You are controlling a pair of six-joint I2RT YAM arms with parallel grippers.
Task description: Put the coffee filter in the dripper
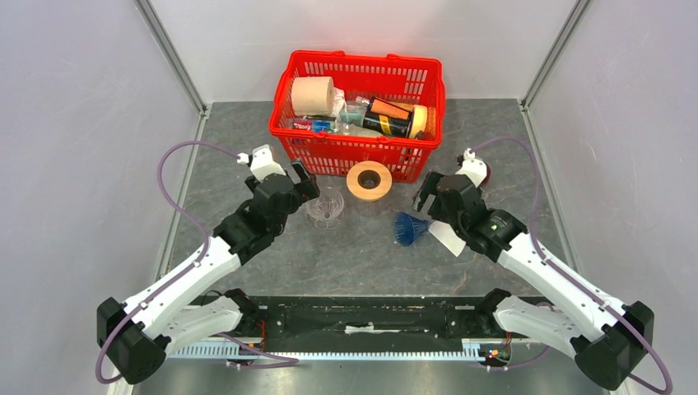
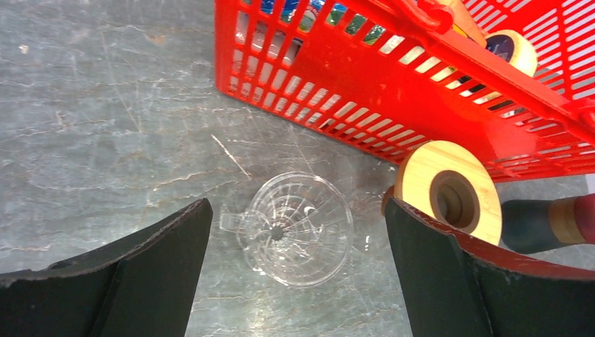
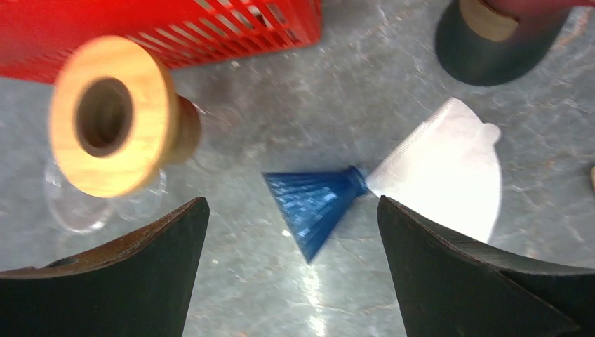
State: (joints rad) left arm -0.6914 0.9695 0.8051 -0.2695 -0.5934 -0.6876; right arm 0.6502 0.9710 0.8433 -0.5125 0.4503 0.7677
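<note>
Left fingers [image 2: 140, 281] stand wide apart with nothing between them, hanging above the clear glass dripper [image 2: 298, 228]. The dripper sits upright on the grey counter [image 1: 346, 255], mouth up, its small handle pointing away from the wooden ring [image 2: 449, 189] just beside it. Right fingers [image 3: 126, 281] are spread just as wide and hold nothing either. Below them lies the coffee filter [image 3: 449, 168] — a white paper fan, flat on the counter. Its narrow end touches the tip of a blue ribbed cone [image 3: 316, 203] that lies on its side. Filter and glass dripper are well apart, with the blue cone and the wooden ring between them. Behind the ring stands the red basket [image 1: 355, 152], filled with rolls and cans. A dark, wood-banded object [image 3: 491, 35] rests beyond the filter — what it is cannot be told.
</note>
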